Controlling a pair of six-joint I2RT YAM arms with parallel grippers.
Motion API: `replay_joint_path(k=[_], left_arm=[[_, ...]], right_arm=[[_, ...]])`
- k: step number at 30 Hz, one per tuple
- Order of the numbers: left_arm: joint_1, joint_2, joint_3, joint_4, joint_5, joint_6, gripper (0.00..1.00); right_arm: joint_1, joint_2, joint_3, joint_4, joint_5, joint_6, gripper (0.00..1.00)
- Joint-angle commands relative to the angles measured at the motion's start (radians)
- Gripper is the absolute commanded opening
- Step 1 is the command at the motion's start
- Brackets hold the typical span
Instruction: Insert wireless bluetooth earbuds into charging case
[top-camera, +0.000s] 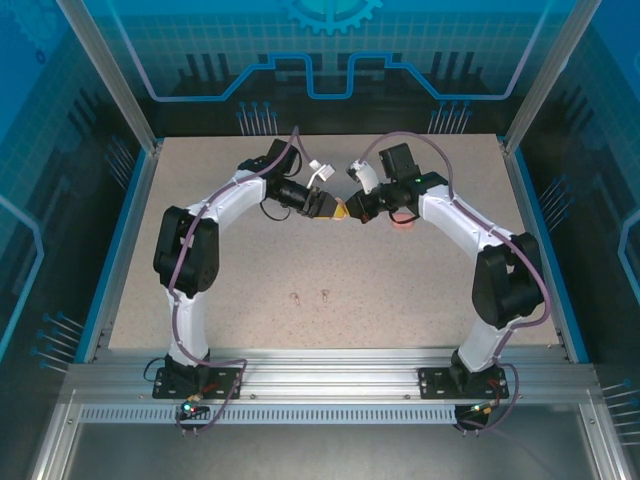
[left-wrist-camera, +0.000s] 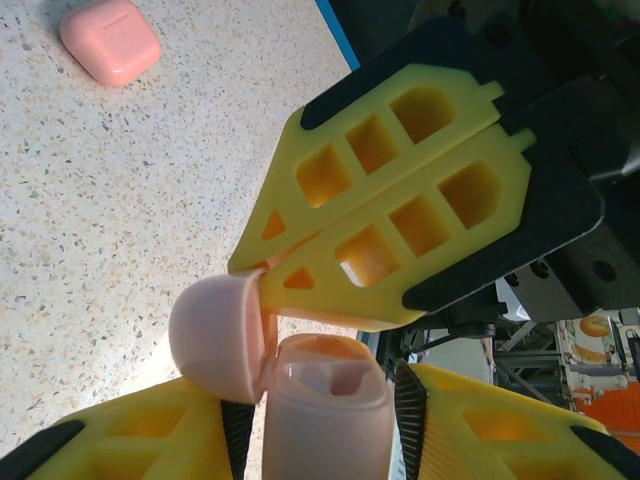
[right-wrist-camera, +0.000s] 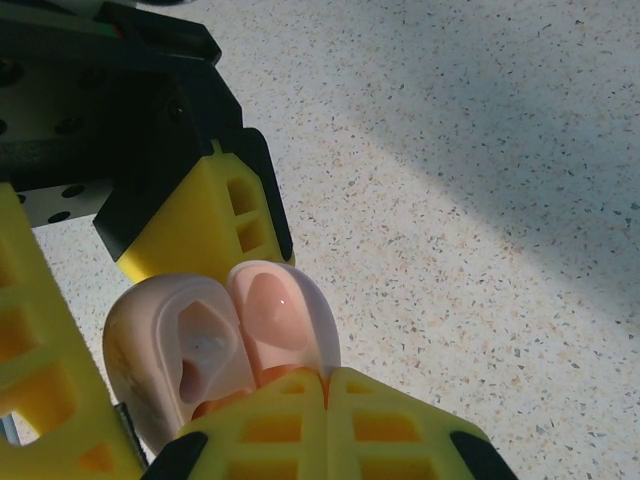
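Observation:
A pale pink charging case (left-wrist-camera: 325, 420) stands between the yellow fingers of my left gripper (left-wrist-camera: 320, 395), whose ribbed pads (left-wrist-camera: 235, 435) press its sides. Its lid (left-wrist-camera: 215, 335) hangs open to the left, and the inner wells look empty. My right gripper (left-wrist-camera: 262, 268) is shut, its tips touching the lid by the hinge. The right wrist view has the open case (right-wrist-camera: 200, 345) and lid (right-wrist-camera: 280, 315) just past my shut right gripper (right-wrist-camera: 325, 385). Both grippers (top-camera: 328, 208) (top-camera: 352, 210) meet at the table's back middle. Two tiny earbuds (top-camera: 297, 297) (top-camera: 326, 294) lie on the table nearer the front.
A second, closed pink case (left-wrist-camera: 110, 40) (top-camera: 400, 222) lies on the speckled table (top-camera: 400, 290), under the right arm. Blue rails and an aluminium frame (top-camera: 320, 365) bound the table.

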Motion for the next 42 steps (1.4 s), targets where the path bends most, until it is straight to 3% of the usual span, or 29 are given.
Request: replay_joint_path(k=[1, 10, 26, 33, 42], left_arm=[[-0.005, 0.01, 0.039, -0.041, 0.04, 0.039, 0.45], [0.008, 0.012, 0.056, -0.113, 0.038, 0.095, 0.47], [0.013, 0.021, 0.059, -0.091, 0.042, 0.076, 0.3], [0.012, 0.027, 0.061, -0.076, 0.041, 0.065, 0.35], [0.014, 0.028, 0.062, -0.066, 0.037, 0.059, 0.32]], right_arm=[[0.012, 0.012, 0.029, -0.019, -0.014, -0.002, 0.0], [0.009, 0.019, 0.027, -0.02, 0.001, -0.006, 0.0], [0.005, 0.015, 0.026, -0.014, -0.006, -0.002, 0.0], [0.005, 0.008, 0.029, -0.014, -0.01, 0.003, 0.0], [0.005, 0.006, 0.032, -0.021, -0.016, 0.0, 0.0]])
